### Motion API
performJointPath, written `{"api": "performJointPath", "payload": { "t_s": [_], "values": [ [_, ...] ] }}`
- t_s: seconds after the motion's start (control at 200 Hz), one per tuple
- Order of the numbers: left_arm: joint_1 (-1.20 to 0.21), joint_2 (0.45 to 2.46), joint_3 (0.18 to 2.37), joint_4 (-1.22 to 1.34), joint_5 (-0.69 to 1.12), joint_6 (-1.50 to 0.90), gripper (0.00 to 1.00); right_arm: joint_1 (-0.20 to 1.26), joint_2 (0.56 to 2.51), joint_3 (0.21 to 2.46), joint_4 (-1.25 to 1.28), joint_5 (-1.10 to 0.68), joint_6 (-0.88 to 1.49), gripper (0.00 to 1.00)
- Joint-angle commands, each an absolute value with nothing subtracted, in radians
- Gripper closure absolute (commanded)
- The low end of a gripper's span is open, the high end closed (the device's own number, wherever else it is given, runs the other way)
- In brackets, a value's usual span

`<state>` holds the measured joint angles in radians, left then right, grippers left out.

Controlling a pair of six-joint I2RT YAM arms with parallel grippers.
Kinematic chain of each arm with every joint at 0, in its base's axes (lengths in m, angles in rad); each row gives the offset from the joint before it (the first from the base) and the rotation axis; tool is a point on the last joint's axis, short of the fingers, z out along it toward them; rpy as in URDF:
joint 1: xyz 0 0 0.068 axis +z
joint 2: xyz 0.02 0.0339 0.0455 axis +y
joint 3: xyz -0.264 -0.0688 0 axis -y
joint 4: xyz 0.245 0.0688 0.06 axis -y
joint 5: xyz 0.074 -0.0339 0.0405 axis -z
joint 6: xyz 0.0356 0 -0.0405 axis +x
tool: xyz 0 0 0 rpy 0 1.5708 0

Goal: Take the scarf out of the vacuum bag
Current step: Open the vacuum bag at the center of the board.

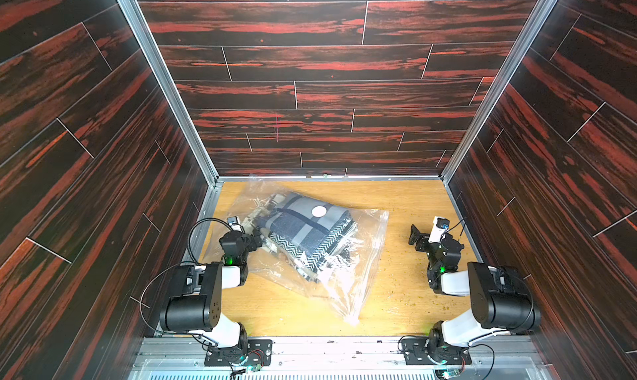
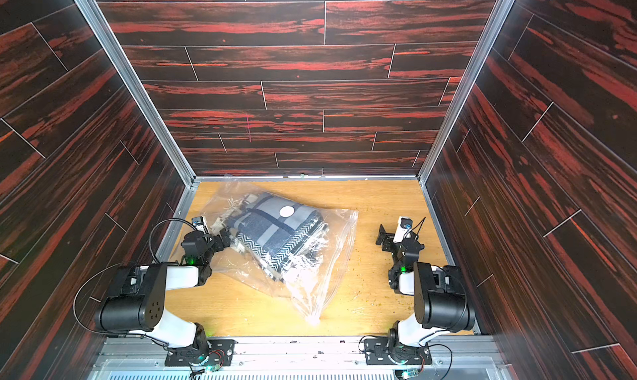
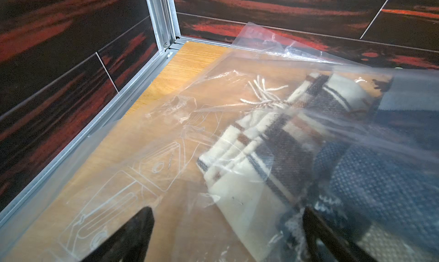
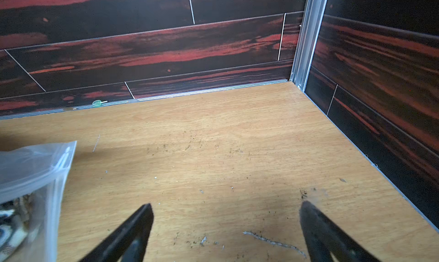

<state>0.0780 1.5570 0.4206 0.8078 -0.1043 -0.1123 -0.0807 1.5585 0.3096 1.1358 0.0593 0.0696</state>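
The clear vacuum bag (image 1: 362, 254) (image 2: 332, 257) lies crumpled across the middle of the wooden table, its round white valve (image 1: 318, 211) (image 2: 286, 211) facing up. Inside it sits the folded blue-grey scarf (image 1: 303, 232) (image 2: 272, 230) with herringbone edges, beside cream plaid fabric (image 3: 249, 154) with fringe. My left gripper (image 1: 256, 238) (image 2: 225, 238) (image 3: 226, 213) is open at the bag's left side. Plastic film (image 3: 142, 154) spreads before it; I cannot tell whether its fingers are inside the bag. My right gripper (image 1: 415, 235) (image 2: 382, 237) (image 4: 225, 208) hangs open over bare wood, right of the bag's zip-seal corner (image 4: 35, 173).
Dark red wood-patterned walls (image 1: 310, 95) close in the table (image 1: 406, 206) on three sides, with aluminium rails (image 4: 308, 35) at the corners. Crumbs and a bit of thread (image 4: 273, 243) lie on the wood near my right gripper. A small green item (image 4: 96, 103) sits by the rear rail.
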Motion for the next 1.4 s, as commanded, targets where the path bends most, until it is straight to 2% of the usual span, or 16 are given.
{"api": "performJointPath", "payload": {
  "t_s": [0.0,0.12,0.321,0.441,0.681,0.892,1.042,1.268,1.398],
  "values": [
    [0.075,1.539,0.427,0.808,-0.1,-0.102,0.0,-0.081,1.563,0.31,1.139,0.049,0.067,0.02],
    [0.075,1.517,0.452,0.76,-0.145,-0.119,0.0,-0.081,1.563,0.312,1.133,0.05,0.067,0.02],
    [0.074,1.41,0.622,0.362,-0.204,-0.163,0.0,-0.066,1.516,0.296,1.13,0.072,0.051,0.02],
    [0.075,1.324,0.624,0.322,-0.197,-0.244,0.0,-0.061,1.466,0.3,1.081,0.101,0.057,0.02],
    [0.073,1.107,0.668,0.154,-0.142,-0.368,0.0,0.027,1.323,0.281,1.022,0.292,0.012,0.01],
    [0.012,0.941,0.739,-0.004,-0.068,-0.412,0.0,0.123,1.142,0.451,0.612,0.413,0.058,0.02],
    [-0.061,0.865,0.794,-0.104,-0.009,-0.428,0.0,0.165,1.097,0.675,0.163,0.542,0.251,0.01],
    [-0.268,0.895,0.918,-0.251,-0.006,-0.431,0.0,0.17,1.069,0.885,-0.246,0.4,0.389,0.01],
    [-0.41,0.917,0.961,-0.312,-0.143,-0.467,0.0,0.172,1.068,0.944,-0.406,0.34,0.405,0.01]
  ]
}}
